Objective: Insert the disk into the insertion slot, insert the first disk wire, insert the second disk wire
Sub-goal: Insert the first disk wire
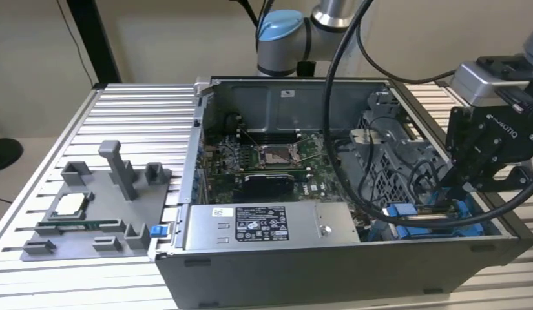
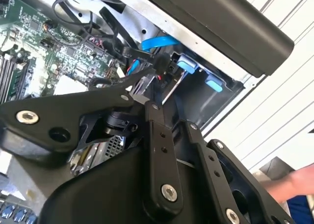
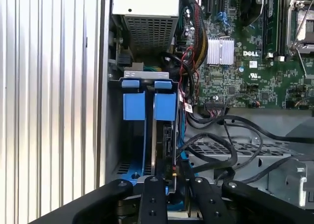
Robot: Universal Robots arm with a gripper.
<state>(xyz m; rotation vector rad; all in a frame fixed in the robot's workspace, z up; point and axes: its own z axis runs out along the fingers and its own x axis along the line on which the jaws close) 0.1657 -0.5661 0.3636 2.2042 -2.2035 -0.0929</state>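
The gripper [image 1: 454, 186] hides much of the insertion slot [image 1: 447, 227].

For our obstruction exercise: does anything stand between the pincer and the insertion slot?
Nothing visible does. In the first wrist view the pincer sits right at the insertion slot; black cables loop beside it, not across.

The jointed black gripper [image 3: 175, 184] is looking matt. The grey perforated-metal insertion slot [image 3: 117, 136] is carrying glossy blue plastic tabs [image 3: 134, 105]. At nine o'clock in the exterior view, the ribbed silver metal table [image 1: 137, 123] is gleaming.
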